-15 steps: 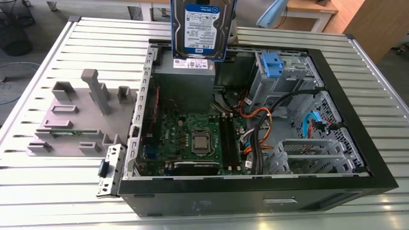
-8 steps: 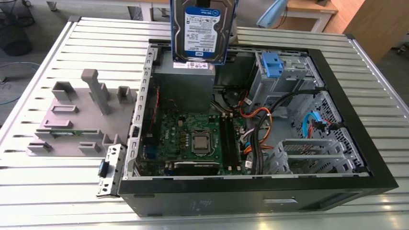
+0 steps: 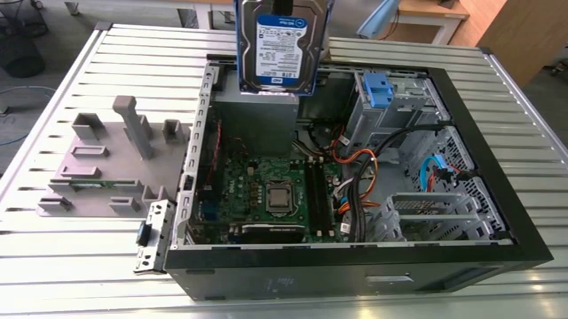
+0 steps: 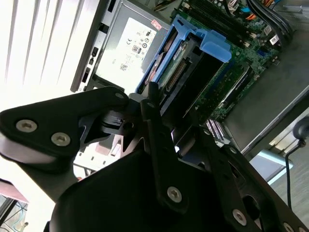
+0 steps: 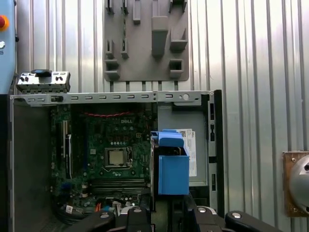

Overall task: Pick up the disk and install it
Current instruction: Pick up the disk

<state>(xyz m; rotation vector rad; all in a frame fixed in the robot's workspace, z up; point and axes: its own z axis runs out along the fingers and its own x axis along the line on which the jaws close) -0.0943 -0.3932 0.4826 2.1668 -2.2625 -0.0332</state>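
Exterior view, left to right: grey fixture plate (image 3: 116,159) on the slatted metal table (image 3: 533,119), then the open PC case (image 3: 355,274) holding the motherboard (image 3: 257,179), a power supply (image 3: 257,111) with a white sticker, cable bundles (image 3: 355,166) and a blue latch (image 3: 377,90). The disk (image 3: 282,46) hangs upright above the power supply, white-and-blue label facing the camera, blue carrier frame round its edges. In the second wrist view the gripper (image 4: 166,121) is clamped on the disk, one finger on each side.
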